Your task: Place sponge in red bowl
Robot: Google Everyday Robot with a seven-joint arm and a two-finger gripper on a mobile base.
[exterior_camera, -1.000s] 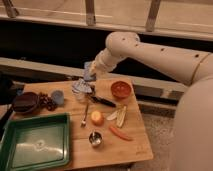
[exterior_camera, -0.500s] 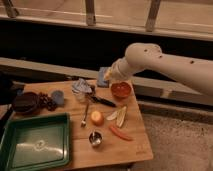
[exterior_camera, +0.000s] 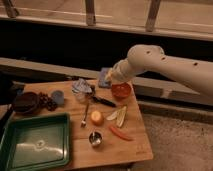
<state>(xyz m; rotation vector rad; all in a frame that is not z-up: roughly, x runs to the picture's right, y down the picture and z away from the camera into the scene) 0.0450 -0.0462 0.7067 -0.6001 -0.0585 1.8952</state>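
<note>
The blue-grey sponge (exterior_camera: 103, 77) hangs above the table's far edge, held in my gripper (exterior_camera: 109, 79), which is shut on it. The white arm reaches in from the right. The orange-red bowl (exterior_camera: 121, 91) stands upright on the wooden table (exterior_camera: 135, 145), just right of and below the sponge. The sponge is close to the bowl's left rim but outside it. The bowl looks empty.
A crumpled wrapper (exterior_camera: 81, 87), a black-handled knife (exterior_camera: 103, 101), a spoon (exterior_camera: 85, 116), an orange fruit (exterior_camera: 96, 117), pale slices (exterior_camera: 120, 116), a carrot (exterior_camera: 120, 133) and a metal cup (exterior_camera: 95, 138) lie on the table. A green tray (exterior_camera: 35, 146), a dark bowl (exterior_camera: 25, 102) and a small round blue object (exterior_camera: 57, 96) are at the left.
My gripper has lifted the sponge from beside the wrapper and carried it right, toward the red bowl. In the last half second it has barely moved.
</note>
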